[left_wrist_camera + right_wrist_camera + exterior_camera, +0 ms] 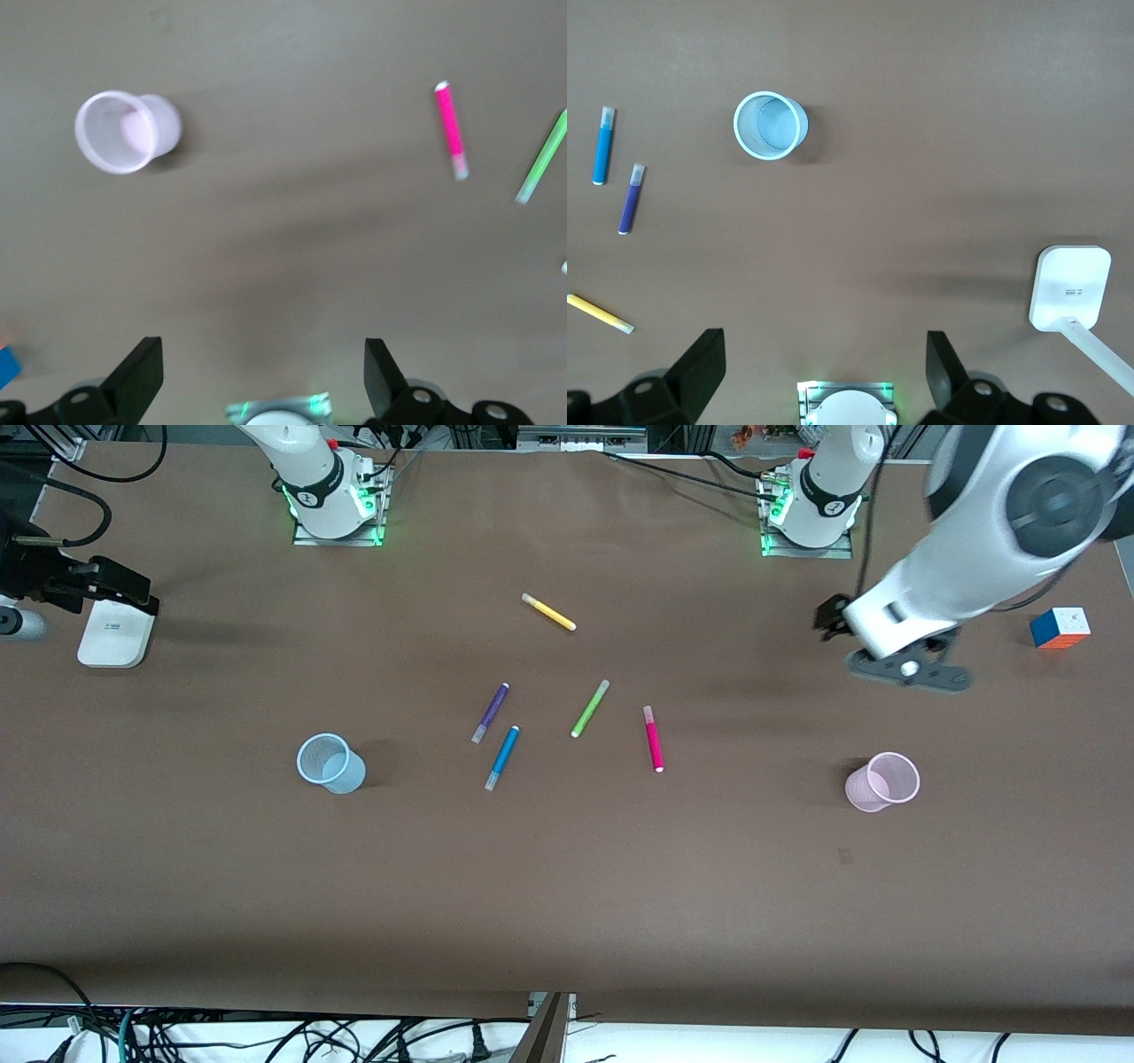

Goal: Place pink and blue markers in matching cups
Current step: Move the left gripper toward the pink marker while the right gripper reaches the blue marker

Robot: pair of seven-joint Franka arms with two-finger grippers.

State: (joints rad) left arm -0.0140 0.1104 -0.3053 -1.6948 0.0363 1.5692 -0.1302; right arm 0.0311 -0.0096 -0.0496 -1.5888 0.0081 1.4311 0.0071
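My left end effector [890, 657] hangs open and empty over the surface; the pink marker [653, 739] lies flat toward the middle, its long axis running toward the front camera. My right end effector [824, 376], waiting, is also open.

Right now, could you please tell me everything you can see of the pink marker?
The pink marker is a slim felt-tip pen with a bright magenta body, a pale translucent cap at the end farther from the front camera and a small white tip at the nearer end. It looks like plastic. It lies flat on the brown table, loose, nothing touching it. It rests between the green marker and the pink cup, well apart from both. The left wrist view shows it too. Neither pincer is near it.
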